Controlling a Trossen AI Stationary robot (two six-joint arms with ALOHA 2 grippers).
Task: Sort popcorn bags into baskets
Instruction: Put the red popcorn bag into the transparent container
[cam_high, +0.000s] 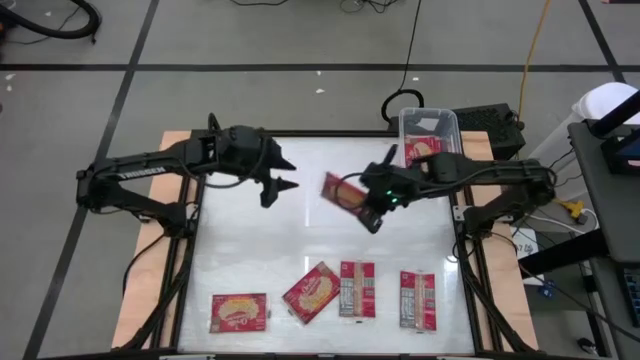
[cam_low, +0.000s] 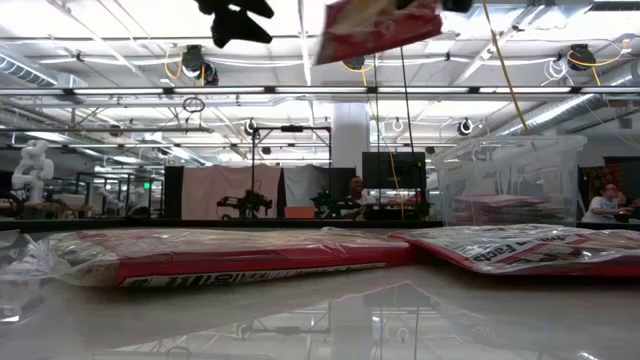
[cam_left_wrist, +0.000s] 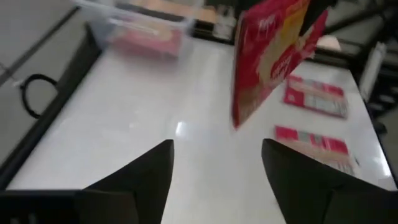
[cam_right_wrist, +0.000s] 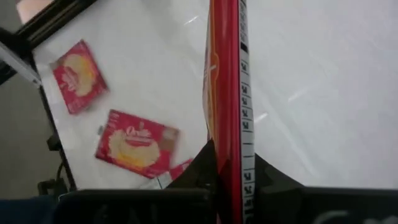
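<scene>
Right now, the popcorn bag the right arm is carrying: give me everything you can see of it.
The held popcorn bag is a flat red packet with a yellow-tan popcorn picture on one face, glossy like plastic film. The right gripper is shut on one edge, so it hangs clear above the white table, tilted, touching nothing else. The right wrist view shows it edge-on between the fingers. It sits mid-table, short of the clear basket at the far edge.

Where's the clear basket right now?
In the high view the basket sits at the table's far edge on the right arm's side, just beyond the right end effector, which holds a popcorn bag in the air.
</scene>
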